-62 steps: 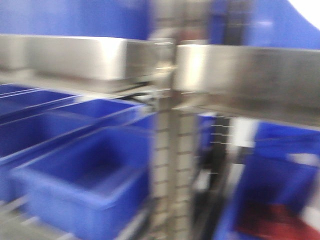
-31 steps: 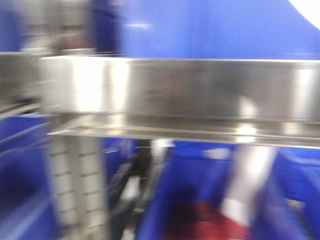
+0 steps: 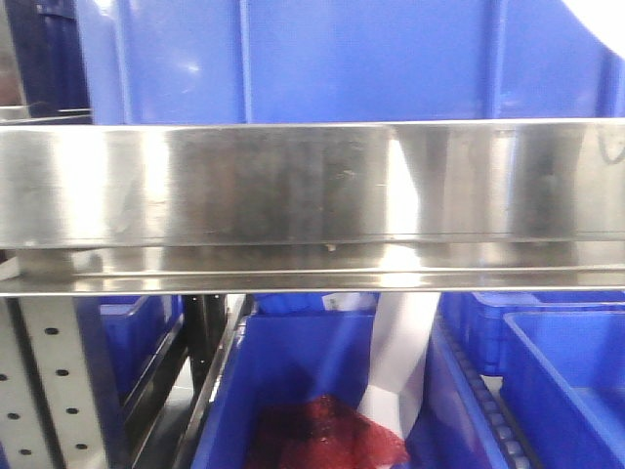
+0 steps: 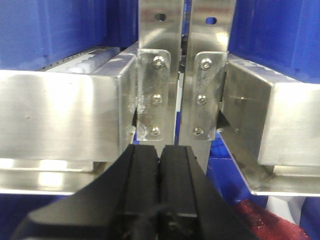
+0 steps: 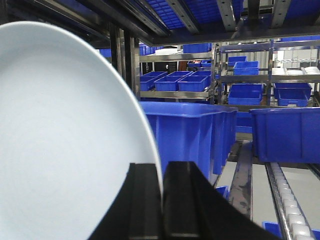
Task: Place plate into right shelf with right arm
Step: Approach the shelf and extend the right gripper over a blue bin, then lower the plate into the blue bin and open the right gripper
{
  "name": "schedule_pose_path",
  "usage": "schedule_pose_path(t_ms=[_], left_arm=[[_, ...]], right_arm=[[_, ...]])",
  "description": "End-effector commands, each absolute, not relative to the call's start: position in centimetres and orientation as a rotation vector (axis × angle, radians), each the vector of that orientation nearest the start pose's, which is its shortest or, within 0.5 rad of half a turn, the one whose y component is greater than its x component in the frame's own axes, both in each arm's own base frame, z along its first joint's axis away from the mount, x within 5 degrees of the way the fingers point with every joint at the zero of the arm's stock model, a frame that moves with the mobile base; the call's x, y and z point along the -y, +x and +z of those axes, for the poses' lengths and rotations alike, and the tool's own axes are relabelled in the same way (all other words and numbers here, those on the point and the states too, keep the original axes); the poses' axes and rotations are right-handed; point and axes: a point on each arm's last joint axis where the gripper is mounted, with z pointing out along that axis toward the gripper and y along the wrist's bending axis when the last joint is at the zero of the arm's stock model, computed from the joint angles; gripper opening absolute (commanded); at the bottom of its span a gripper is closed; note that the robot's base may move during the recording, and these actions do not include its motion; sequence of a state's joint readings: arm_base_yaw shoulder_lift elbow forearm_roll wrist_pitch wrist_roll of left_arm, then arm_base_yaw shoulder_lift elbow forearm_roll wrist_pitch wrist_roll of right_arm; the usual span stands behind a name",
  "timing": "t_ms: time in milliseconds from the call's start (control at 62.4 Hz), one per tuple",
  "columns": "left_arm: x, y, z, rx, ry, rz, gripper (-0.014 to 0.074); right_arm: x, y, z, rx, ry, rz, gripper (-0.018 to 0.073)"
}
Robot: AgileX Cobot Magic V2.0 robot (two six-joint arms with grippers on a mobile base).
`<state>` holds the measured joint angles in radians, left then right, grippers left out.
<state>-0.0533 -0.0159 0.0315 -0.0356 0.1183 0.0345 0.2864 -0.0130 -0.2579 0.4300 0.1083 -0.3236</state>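
Since the front view has gone from smeared to sharp, I read the base as stopped. The perforated upright (image 3: 49, 381) slid from mid-frame to below the left end of the right shelf (image 3: 195, 264) front rail (image 3: 293, 186), so we shifted right along the rack.

- plate (image 5: 65, 140): not placed, rim pinched edge-on in the right gripper (image 5: 161, 200). The pale corner above the rail's right end is probably the plate.
- left gripper (image 4: 160, 165): fingers pressed together, empty, parked at rail height facing the bolted uprights (image 4: 182, 75).
- Above the rail: blue bin (image 3: 293, 59). Below: bin with red mesh (image 3: 322, 435).

Positioning looks done; what's left is the reach-in and release.
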Motion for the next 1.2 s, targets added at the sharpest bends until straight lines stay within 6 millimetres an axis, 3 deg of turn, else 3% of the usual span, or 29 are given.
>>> schedule_pose_path(t_ms=[0,737,993,1185], left_arm=[[0.3,5.6,19.8,-1.533,0.033,-0.051,-0.0047],[0.3,5.6,19.8,-1.533,0.033,-0.051,-0.0047],[0.3,5.6,19.8,-1.533,0.033,-0.051,-0.0047],[0.3,5.6,19.8,-1.533,0.033,-0.051,-0.0047]], right_arm=[[-0.7,2.3,30.6,-1.19,-0.113,0.351,0.0056],[-0.5,2.0,31.3,-1.15,-0.099,0.348,0.0056],[-0.3,0.6,36.3,-1.079,-0.11,0.364,0.0056],[-1.6,3.0,42.2,-1.209,-0.182,0.387,0.0056]])
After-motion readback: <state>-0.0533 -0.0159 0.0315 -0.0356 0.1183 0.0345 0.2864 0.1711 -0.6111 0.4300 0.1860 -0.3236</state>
